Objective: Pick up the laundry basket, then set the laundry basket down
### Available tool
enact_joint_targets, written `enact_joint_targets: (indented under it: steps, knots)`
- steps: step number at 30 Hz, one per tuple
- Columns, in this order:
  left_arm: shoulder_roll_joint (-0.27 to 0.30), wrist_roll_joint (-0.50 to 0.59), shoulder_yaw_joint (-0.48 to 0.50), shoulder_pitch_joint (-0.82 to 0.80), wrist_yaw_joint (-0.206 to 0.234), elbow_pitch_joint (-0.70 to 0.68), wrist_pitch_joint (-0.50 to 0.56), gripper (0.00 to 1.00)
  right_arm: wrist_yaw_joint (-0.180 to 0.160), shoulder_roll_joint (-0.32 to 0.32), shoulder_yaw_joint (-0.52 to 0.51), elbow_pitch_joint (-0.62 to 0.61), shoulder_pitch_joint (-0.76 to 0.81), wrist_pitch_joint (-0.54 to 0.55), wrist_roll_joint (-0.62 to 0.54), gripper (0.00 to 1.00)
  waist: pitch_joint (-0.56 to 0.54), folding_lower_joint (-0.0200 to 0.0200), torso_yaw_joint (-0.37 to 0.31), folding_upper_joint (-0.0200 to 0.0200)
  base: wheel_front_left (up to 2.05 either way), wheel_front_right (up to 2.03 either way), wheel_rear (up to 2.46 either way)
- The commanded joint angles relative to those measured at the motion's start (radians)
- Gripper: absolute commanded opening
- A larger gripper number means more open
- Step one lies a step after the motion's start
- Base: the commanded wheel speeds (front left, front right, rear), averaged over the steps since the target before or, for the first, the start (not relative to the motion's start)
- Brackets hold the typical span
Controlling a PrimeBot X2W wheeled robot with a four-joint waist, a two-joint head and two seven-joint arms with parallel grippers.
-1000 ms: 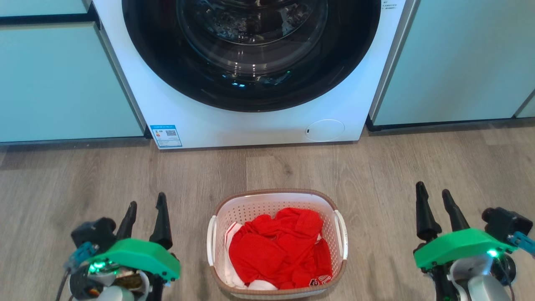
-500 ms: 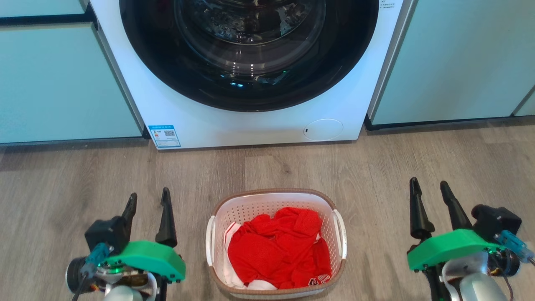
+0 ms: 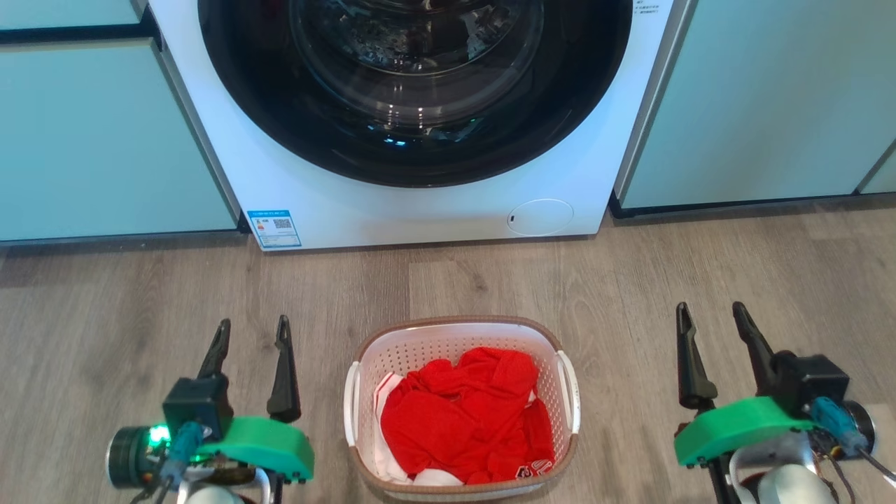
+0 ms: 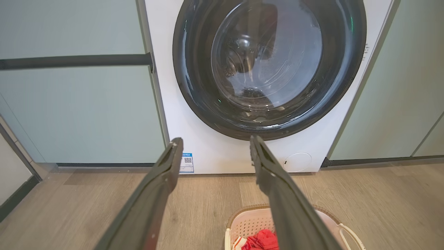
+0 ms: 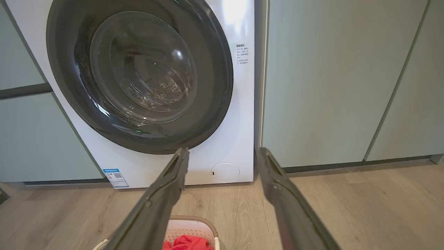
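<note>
I see a grey wood-plank floor [image 3: 140,294] in front of a white washing machine [image 3: 420,210] with pale green cabinets [image 3: 91,140] on both sides. The laundry basket [image 3: 458,327] stands upright on the floor, centred before the machine and between my arms, mouth up. One white handle [image 3: 350,402] faces my left and the other [image 3: 570,392] my right. It looks slightly wider than deep, but I cannot be sure. It is white and perforated with a brown rim and holds red clothes [image 3: 469,413]. The left gripper [image 3: 253,323] and right gripper [image 3: 708,306] are both spread apart and hold nothing.
</note>
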Motion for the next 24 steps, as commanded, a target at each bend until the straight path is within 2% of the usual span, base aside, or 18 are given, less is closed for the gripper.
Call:
enact_joint_targets:
  steps: [1,12,24]
  knots:
    - [0.002,0.036,0.028,-0.031,0.002,-0.042,-0.018,1.0,0.007,-0.013,0.029,-0.043,-0.022,-0.016,-0.036,1.0,0.0,0.0,0.0,0.0,0.0,0.0,0.0]
    - [-0.016,0.159,0.041,-0.019,-0.008,-0.05,-0.047,1.0,0.007,-0.014,0.041,-0.057,-0.019,-0.045,-0.159,1.0,-0.002,0.0,-0.002,0.0,0.0,0.0,0.0]
    - [-0.039,0.172,0.072,-0.014,-0.039,-0.037,-0.048,1.0,0.007,-0.014,0.037,-0.057,-0.018,-0.046,-0.161,1.0,0.001,0.0,-0.002,0.0,0.0,0.0,0.0]
